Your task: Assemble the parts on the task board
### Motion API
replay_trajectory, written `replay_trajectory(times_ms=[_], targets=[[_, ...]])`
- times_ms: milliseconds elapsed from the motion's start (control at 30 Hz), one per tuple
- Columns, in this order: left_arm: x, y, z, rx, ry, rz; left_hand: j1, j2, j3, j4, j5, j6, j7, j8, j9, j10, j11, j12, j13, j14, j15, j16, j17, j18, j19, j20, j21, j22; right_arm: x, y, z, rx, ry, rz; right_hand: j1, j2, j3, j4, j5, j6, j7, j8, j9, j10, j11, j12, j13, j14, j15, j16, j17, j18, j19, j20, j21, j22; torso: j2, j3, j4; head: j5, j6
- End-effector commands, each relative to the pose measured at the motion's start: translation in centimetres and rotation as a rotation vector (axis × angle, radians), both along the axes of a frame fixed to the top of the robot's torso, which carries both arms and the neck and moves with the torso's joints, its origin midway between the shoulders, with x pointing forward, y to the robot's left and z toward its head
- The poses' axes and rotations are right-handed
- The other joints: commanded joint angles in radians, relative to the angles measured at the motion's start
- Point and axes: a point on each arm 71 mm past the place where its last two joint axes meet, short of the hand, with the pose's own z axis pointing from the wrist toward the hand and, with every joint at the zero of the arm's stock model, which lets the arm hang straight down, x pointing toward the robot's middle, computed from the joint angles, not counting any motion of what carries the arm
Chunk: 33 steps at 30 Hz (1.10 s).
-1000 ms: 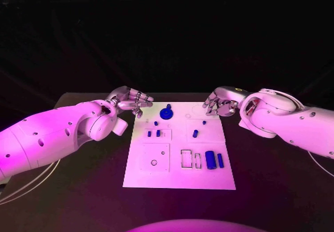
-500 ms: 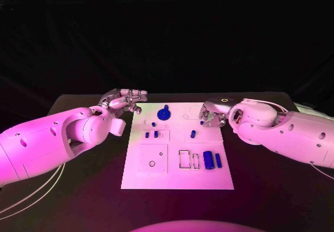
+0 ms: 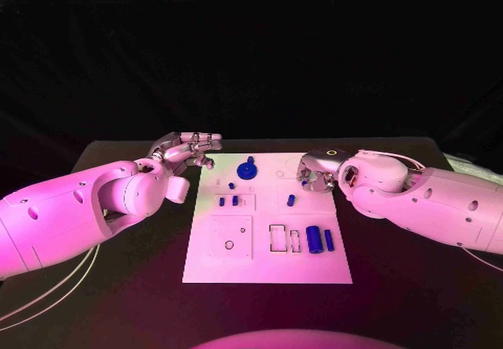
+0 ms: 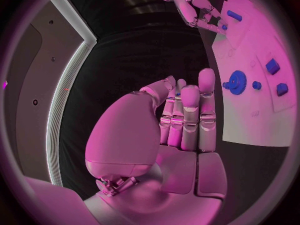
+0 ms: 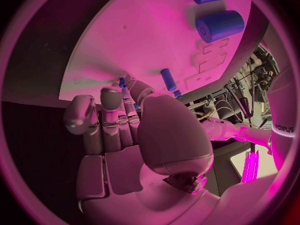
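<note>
1. Right hand (image 3: 318, 171) sits over the upper right part of the task board (image 3: 267, 269), fingers curled downward toward the plate. In the right wrist view, the fingertips (image 5: 125, 87) close around a small blue part (image 5: 122, 82); whether that part is lifted or merely touched cannot be told.
2. Left hand (image 3: 187, 151) hovers just off the board's upper left corner. Its fingers are extended side by side with the thumb folded alongside, and it holds nothing.
3. Blue gear (image 3: 247, 171) lies near the board's top centre, between the two hands.
4. Two short blue pegs (image 3: 227, 201) stand in the left middle recess; another slanted peg (image 3: 291, 200) lies to the right of them.
5. Large blue cylinder (image 3: 313, 239) and a slimmer blue bar (image 3: 329, 241) lie side by side at the board's lower right.
</note>
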Motion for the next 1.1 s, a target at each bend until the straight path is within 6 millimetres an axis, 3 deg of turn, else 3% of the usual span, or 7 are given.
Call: replay_trajectory(times_ms=[33, 500, 800, 1100], targets=[[-0.1, -0.2, 0.0, -0.002, 0.003, -0.010, 0.004, 0.009, -0.001, -0.006, 0.003, -0.002, 0.002, 0.005, -0.002, -0.006, 0.001, 0.005, 0.001, -0.009, 0.002, -0.010, -0.007, 0.019, -0.010, 0.000, -0.010, -0.005, -0.1, 0.1, -0.6, -0.051, 0.024, -0.002, 0.010, 0.005, 0.028, -0.006, -0.008, 0.012, 0.000, -0.004, 0.001, 0.013, -0.003, -0.004, -0.008, 0.009, -0.002, -0.004, 0.000, 0.010, -0.003, 0.002, -0.002, 0.000, 0.000, 0.0001, -0.0004, -0.001, -0.002], [-0.1, -0.1, 0.0, 0.007, 0.009, -0.013, 0.003, 0.010, -0.003, -0.007, 0.002, -0.005, 0.004, 0.004, -0.002, -0.010, 0.003, 0.007, 0.002, -0.013, 0.003, -0.015, -0.013, 0.019, -0.012, 0.001, -0.015, -0.008, 0.0, 0.0, -1.2, -0.102, 0.050, -0.014, -0.001, 0.005, 0.147, -0.044, -0.020, 0.067, -0.014, 0.009, 0.009, 0.075, -0.020, 0.003, -0.029, 0.028, -0.014, 0.041, 0.045, -0.001, 0.029, -0.008, 0.041, 0.060, 0.000, 0.0007, 0.0000, -0.002, -0.008], [-0.1, 0.0, 0.0, 0.010, 0.007, -0.009, 0.003, 0.010, -0.003, -0.007, 0.002, -0.005, 0.004, 0.004, -0.003, -0.010, 0.003, 0.007, 0.002, -0.014, 0.003, -0.016, -0.014, 0.019, -0.012, 0.001, -0.015, -0.008, -0.1, 0.1, -1.2, -0.064, 0.022, -0.010, -0.026, 0.000, 0.160, -0.042, -0.021, 0.078, -0.020, 0.008, 0.011, 0.085, -0.025, -0.004, -0.032, 0.030, -0.017, 0.044, 0.047, -0.004, 0.036, -0.012, 0.051, 0.073, -0.001, 0.0006, -0.0009, -0.004, -0.010], [-0.1, 0.0, -0.1, 0.019, 0.006, -0.011, 0.004, 0.011, -0.004, -0.010, 0.003, -0.008, 0.006, 0.003, -0.004, -0.015, 0.004, 0.008, 0.003, -0.020, 0.004, -0.024, -0.025, 0.019, -0.015, 0.002, -0.019, -0.011, -0.2, -0.5, -0.3, 0.033, -0.058, -0.040, -0.050, 0.008, 0.165, -0.029, -0.022, 0.086, -0.020, 0.009, 0.013, 0.097, -0.025, -0.009, -0.033, 0.032, -0.019, 0.053, 0.056, -0.007, 0.048, -0.014, 0.064, 0.092, -0.002, -0.0006, 0.0029, -0.009, -0.010]])
